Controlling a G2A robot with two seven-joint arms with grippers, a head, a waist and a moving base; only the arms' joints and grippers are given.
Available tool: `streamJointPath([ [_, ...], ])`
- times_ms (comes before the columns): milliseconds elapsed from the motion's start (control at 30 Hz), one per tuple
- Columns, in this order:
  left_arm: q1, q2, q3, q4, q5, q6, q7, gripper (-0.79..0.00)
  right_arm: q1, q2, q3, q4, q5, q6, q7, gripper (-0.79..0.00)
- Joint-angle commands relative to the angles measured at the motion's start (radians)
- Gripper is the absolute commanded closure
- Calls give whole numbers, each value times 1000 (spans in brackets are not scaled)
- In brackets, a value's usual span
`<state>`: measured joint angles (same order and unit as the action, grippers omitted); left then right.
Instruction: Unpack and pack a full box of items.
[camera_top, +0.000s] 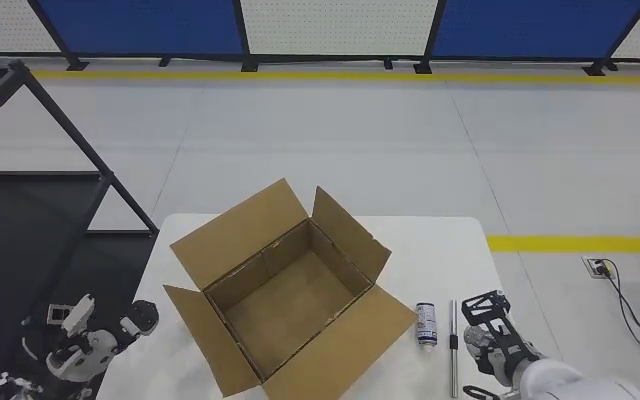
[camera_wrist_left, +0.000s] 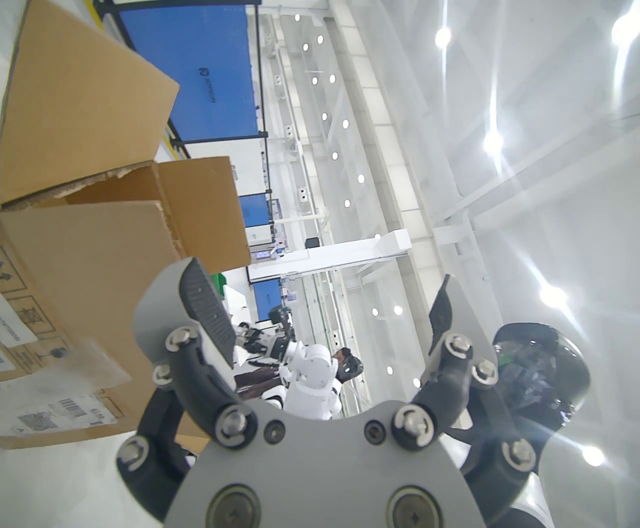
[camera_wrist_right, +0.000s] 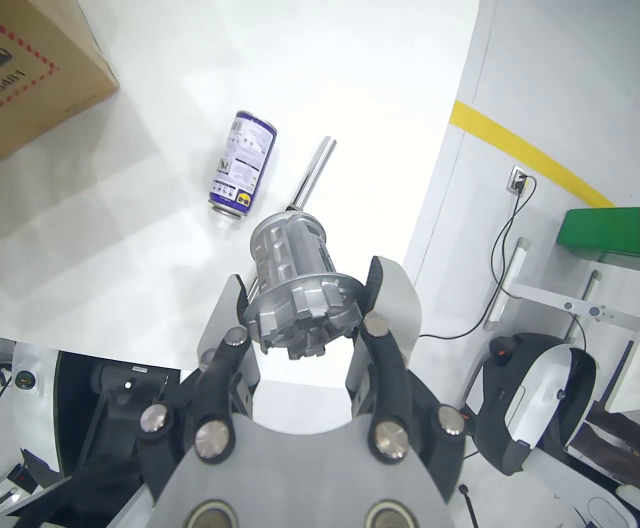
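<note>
- Right gripper (camera_wrist_right: 307, 285) is clamped on a ribbed metal part (camera_wrist_right: 295, 270), one finger on each side of its wide toothed end. The right wrist view makes this grip plain. From above, the part cannot be told from the gripper (camera_top: 490, 320).
- Just beyond the held part, a shiny metal rod (camera_wrist_right: 314, 172) lies flat on the white table (camera_wrist_right: 300, 65).
- A spray can (camera_wrist_right: 243, 160) lies on its side between the rod and the cardboard box (camera_wrist_right: 45, 75).
- The top view shows the box (camera_top: 240, 230) with all four flaps spread and nothing visible inside. The can (camera_top: 427, 325) is just off its right flap, the rod (camera_top: 453, 345) is next, and the right gripper is farthest from the box.
- Left gripper (camera_wrist_left: 322, 295) has its fingers spread wide and holds nothing. It is tilted up toward the ceiling lights, beside the labelled outer wall of the box (camera_wrist_left: 85, 250).
- From above, the left arm sits low, off the table edge on the box's left side.
</note>
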<state>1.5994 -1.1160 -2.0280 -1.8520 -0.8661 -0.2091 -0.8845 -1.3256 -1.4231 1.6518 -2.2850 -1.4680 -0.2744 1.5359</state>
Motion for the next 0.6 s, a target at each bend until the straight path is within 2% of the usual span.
streamJointPath([
  [0, 6, -1, -33, 13, -80, -9, -27, -785, 0, 0, 0, -3, 0, 0, 0, 0],
  [133, 9, -2, -68, 30, -218, 35, -100, -785, 0, 0, 0, -3, 0, 0, 0, 0],
  [333, 9, -1, -69, 31, -227, 43, -108, -785, -2, 0, -1, 0, 0, -1, -7, 0],
  [400, 9, -1, -69, 31, -227, 43, -108, -785, 2, 2, -12, 44, -37, 20, -20, 0],
  [567, 9, -1, -69, 31, -227, 43, -108, -785, 102, 3, -81, 225, -146, 90, 0, 0],
])
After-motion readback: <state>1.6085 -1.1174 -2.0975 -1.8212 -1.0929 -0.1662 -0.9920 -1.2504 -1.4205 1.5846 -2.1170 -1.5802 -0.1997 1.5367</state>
